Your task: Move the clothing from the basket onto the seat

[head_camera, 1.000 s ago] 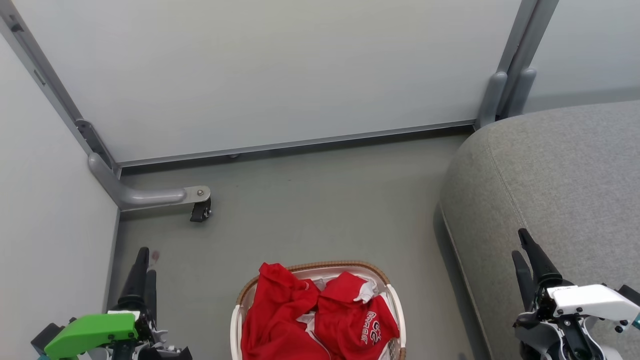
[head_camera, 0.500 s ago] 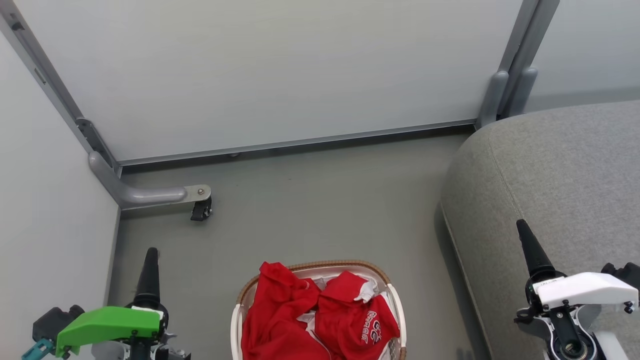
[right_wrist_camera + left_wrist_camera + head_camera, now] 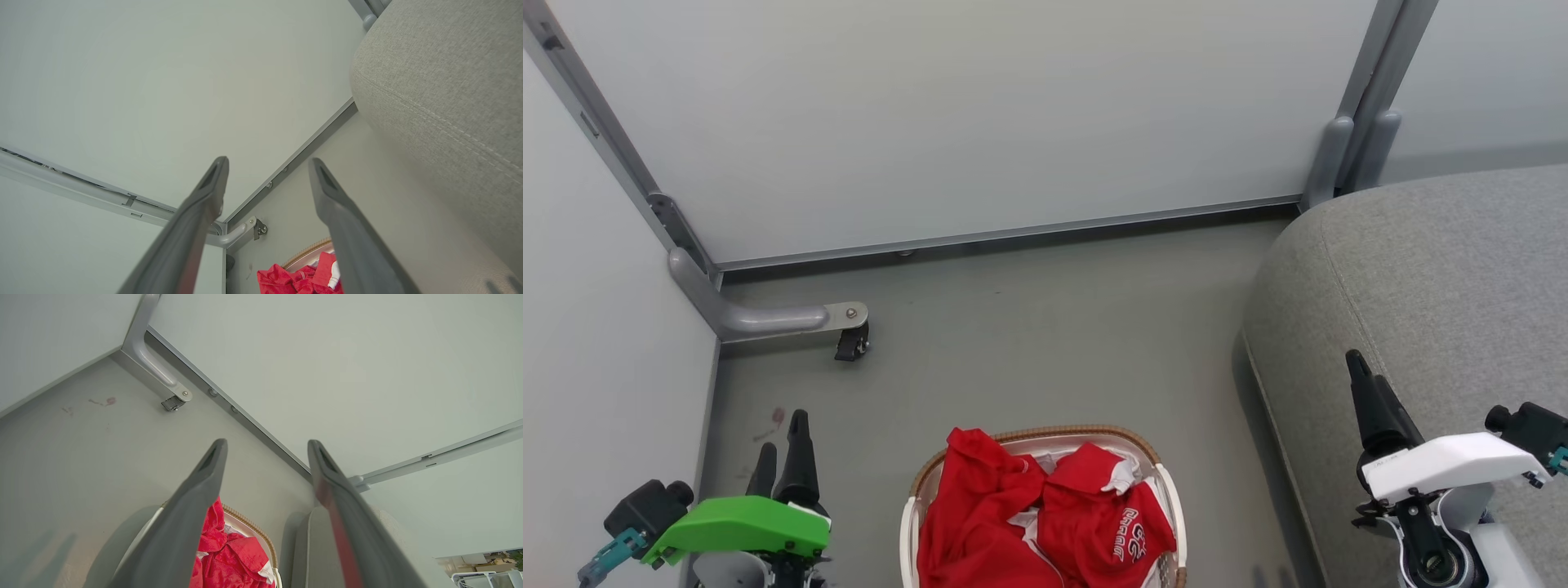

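Red sports garments (image 3: 1045, 523) lie crumpled in the laundry basket (image 3: 907, 531) on the floor (image 3: 1029, 343) beside the grey seat (image 3: 1437, 269); judged light, limp and liable to trail, best pinched at a raised top fold; left hand (image 3: 267, 443) and right hand (image 3: 268, 162) both spread, empty.

Crumpled bright red cloth clothing (image 3: 1045, 523) looks soft, faintly sheeny. The white oval basket (image 3: 907, 535) is smooth plastic with a brown woven rim. On the right, the big grey seat (image 3: 1445, 278) is coarse matt fabric, seam-stitched. The far left curved grey bracket (image 3: 768, 317) is probably painted metal.
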Motion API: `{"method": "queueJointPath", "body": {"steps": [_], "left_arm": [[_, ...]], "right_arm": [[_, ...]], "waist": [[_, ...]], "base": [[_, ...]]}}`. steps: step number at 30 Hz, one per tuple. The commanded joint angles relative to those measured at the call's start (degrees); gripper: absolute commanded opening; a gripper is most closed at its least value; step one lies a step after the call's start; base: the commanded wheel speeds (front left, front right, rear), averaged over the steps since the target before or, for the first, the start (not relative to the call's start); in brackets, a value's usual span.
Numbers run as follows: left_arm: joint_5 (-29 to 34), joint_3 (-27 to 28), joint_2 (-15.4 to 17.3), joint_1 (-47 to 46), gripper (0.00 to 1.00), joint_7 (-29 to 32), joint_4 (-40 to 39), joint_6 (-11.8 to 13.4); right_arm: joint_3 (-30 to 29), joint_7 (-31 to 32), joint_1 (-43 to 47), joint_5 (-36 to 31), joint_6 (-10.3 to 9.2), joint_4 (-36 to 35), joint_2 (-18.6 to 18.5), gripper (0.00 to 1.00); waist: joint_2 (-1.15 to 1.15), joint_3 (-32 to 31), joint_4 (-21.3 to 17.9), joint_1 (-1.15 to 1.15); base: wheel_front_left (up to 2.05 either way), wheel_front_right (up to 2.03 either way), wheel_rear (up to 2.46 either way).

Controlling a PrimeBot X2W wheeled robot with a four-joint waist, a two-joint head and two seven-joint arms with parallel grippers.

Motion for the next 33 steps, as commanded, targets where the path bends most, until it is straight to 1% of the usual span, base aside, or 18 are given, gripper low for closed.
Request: {"method": "queueJointPath", "body": {"steps": [1, 8, 19, 21, 33], "left_arm": [[2.5, -0.4, 0.7, -1.9, 1.00, -0.7, -0.5, 0.4], [8.7, -1.6, 0.9, -1.8, 1.00, -2.2, -0.2, 1.7], [16.5, -2.8, 1.4, -1.8, 1.00, -4.2, 0.7, 2.7], [18.8, -3.2, 1.5, -1.8, 1.00, -4.7, 0.9, 2.9], [26.5, -4.6, 1.7, -1.4, 1.00, -6.6, -0.2, 3.9]], "right_arm": [[0.2, -0.8, -1.5, -2.2, 0.02, -0.5, -0.7, 1.00], [0.7, -2.3, -1.9, -8.4, 0.02, -0.4, -0.9, 1.00], [0.7, -4.3, -2.2, -16.1, 0.02, 0.2, -1.1, 1.00], [1.1, -4.8, -2.4, -18.2, 0.03, 0.3, -1.3, 1.00], [2.0, -6.7, -2.9, -25.5, 0.03, 0.6, -1.6, 1.00]], "waist": [[0.00, 0.0, 0.0, 0.00], [0.00, 0.1, 0.0, 0.00], [0.00, 0.2, 0.0, 0.00], [0.00, 0.1, 0.0, 0.00], [0.00, 0.1, -0.1, 0.00]], "base": [[0.00, 0.00, 0.00], [0.00, 0.00, 0.00], [0.00, 0.00, 0.00], [0.00, 0.00, 0.00], [0.00, 0.00, 0.00]]}}
